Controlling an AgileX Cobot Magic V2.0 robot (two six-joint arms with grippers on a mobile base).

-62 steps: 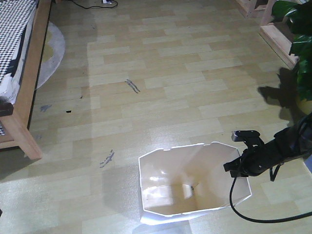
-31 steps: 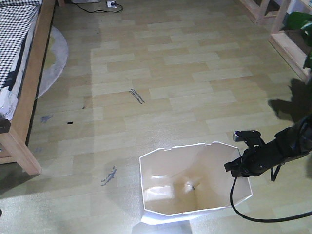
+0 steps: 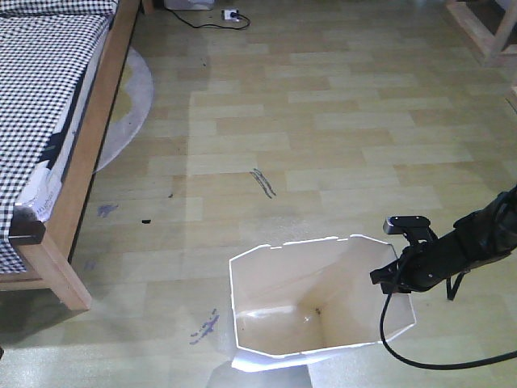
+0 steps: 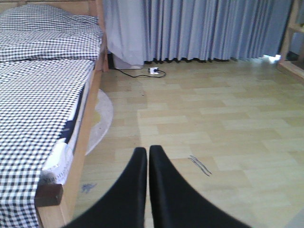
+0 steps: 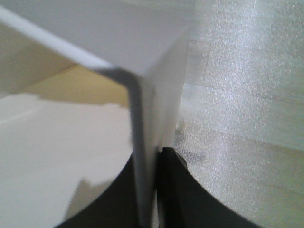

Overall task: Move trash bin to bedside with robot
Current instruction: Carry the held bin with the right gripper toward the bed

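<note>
The white trash bin (image 3: 266,267) with a cream inside stands on the wooden floor at the lower middle of the front view. My right gripper (image 3: 393,279) is shut on its right rim; in the right wrist view the bin's wall (image 5: 147,123) runs between the two black fingers (image 5: 173,190). The bed (image 3: 77,186), a light wooden frame with black-and-white checked bedding, is at the left, about one bin width from the bin. My left gripper (image 4: 147,153) is shut and empty, pointing over the floor beside the bed (image 4: 42,95).
A round grey rug (image 3: 129,97) lies by the bed. A power strip and cable (image 3: 230,14) sit at the far wall under blue curtains (image 4: 199,28). Wooden furniture legs (image 3: 485,28) stand at the far right. Dark scuff marks (image 3: 262,182) are on the floor.
The whole view has shifted: the bed has come further into the frame from the left and the floor marks slid right and down. The right gripper keeps its hold on the bin's rim.
</note>
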